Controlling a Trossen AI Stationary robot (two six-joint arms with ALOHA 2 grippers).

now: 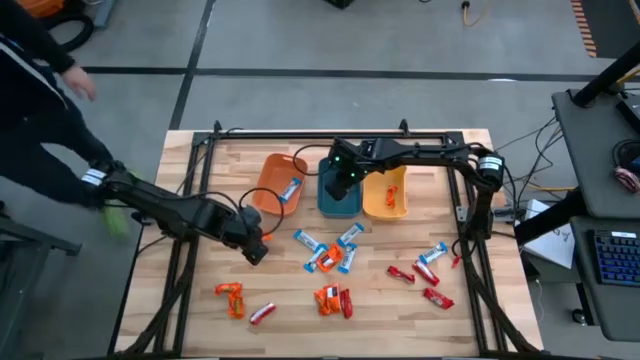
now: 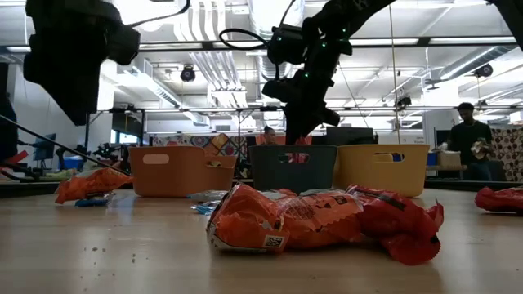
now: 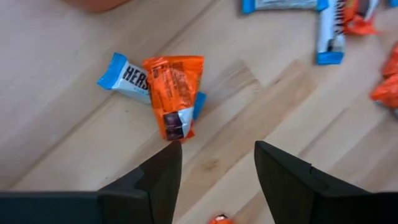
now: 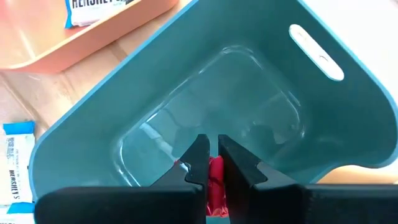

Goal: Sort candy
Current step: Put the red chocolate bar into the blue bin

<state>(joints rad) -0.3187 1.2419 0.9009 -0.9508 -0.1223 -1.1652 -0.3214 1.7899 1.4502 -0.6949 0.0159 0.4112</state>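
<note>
Wrapped candies lie scattered on the wooden table (image 1: 200, 300): blue-and-white ones (image 1: 305, 240), orange ones (image 1: 328, 298) and red ones (image 1: 437, 298). My right gripper (image 4: 212, 144) hangs over the teal bin (image 1: 328, 206), shut on a red candy (image 4: 215, 175). My left gripper (image 3: 217, 149) is open above the table's left half (image 1: 255, 248). Just ahead of its fingers an orange candy (image 3: 175, 93) lies across a blue-and-white one (image 3: 123, 76). A blue-and-white candy (image 1: 291, 190) lies in the orange bin (image 1: 268, 172). My right gripper pinches the red candy (image 4: 215, 175) between its two fingers, coming from above and pointing down. The candy is lifted clear and shows below the fingertips, over the inside of the teal bin (image 4: 249, 93). Which part of the wrapper is held, the fingers hide.
The yellow-orange bin (image 1: 372, 206) stands right of the teal one, with an orange candy (image 1: 392, 190) inside. A dark frame (image 1: 300, 135) runs around the table's edges. A person (image 1: 40, 80) stands beyond the table's left side. In the low view, orange candies (image 2: 286, 219) lie close by.
</note>
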